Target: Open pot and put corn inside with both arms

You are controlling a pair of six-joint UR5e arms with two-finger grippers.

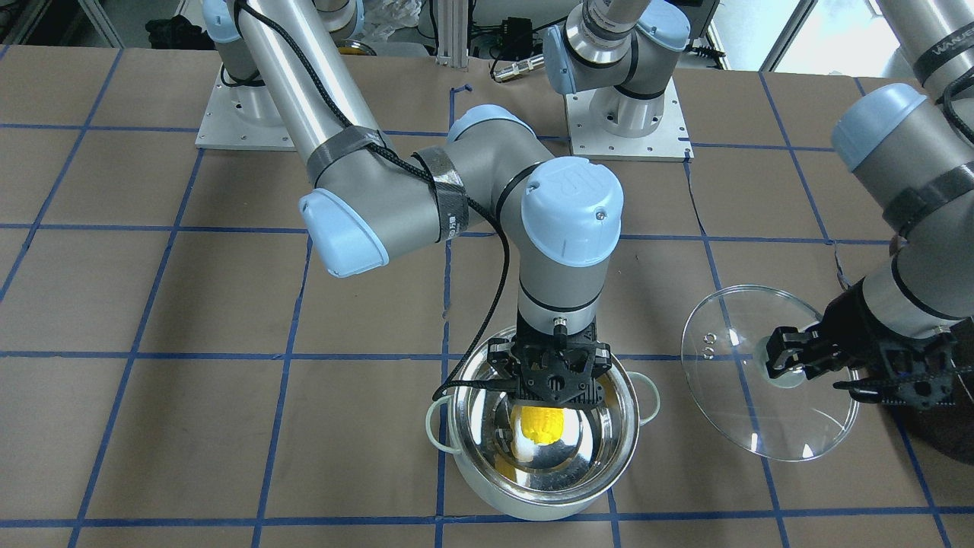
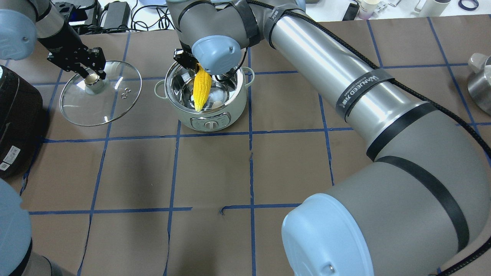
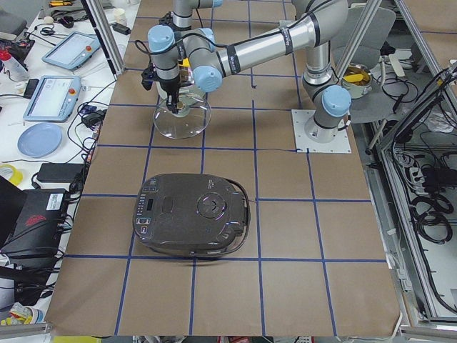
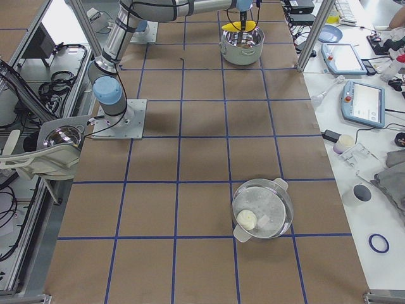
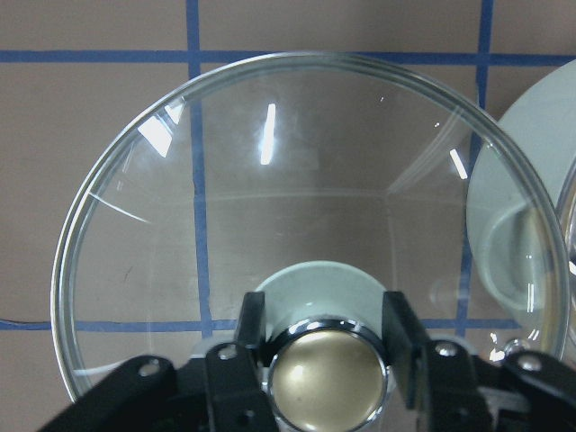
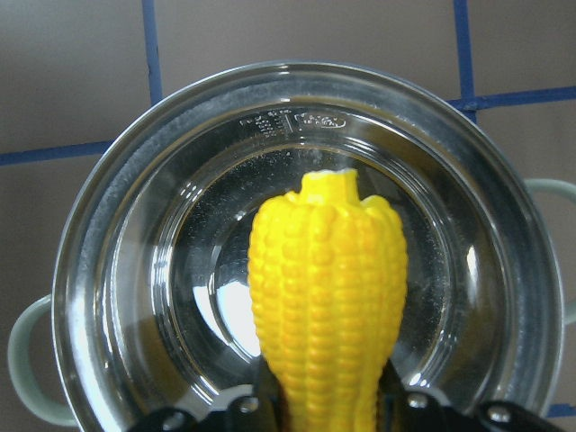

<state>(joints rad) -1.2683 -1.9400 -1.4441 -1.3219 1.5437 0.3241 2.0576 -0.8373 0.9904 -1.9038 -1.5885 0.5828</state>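
Note:
The pot stands open on the brown table, its steel inside bare; it also shows in the front view and the right wrist view. My right gripper is shut on the yellow corn and holds it over the pot's mouth, tip pointing down into it. My left gripper is shut on the brass-coloured knob of the glass lid. It holds the lid tilted beside the pot, on my left.
A large dark grey domed appliance sits on the table on my left, near the lid. A second steel pot without a lid stands far to my right. The arm bases are behind the pot.

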